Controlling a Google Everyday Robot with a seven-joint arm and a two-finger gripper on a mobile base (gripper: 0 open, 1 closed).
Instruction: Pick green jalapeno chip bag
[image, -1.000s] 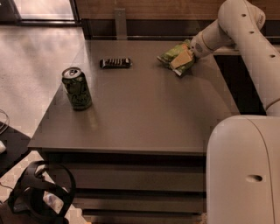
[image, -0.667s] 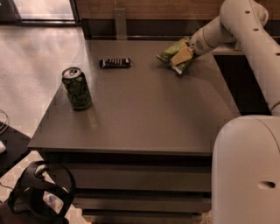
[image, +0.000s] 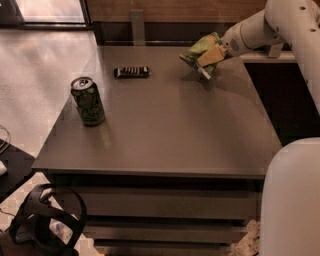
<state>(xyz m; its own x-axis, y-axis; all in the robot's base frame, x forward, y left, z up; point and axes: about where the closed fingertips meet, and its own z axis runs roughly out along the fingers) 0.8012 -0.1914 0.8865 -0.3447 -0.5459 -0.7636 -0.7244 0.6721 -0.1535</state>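
Note:
The green jalapeno chip bag is a crinkled light-green bag with a white sealed edge, at the far right of the table. It hangs tilted, a little above the tabletop, with its shadow on the surface below it. My gripper comes in from the right on the white arm and is shut on the bag's right side. The fingers partly cover the bag.
A dark green soda can stands upright at the left of the grey table. A black wrapped snack bar lies at the far middle. A black headset lies on the floor at the front left. My white base fills the lower right.
The bag has risen off the tabletop with my gripper and arm and moved slightly right. The can and the snack bar have not moved.

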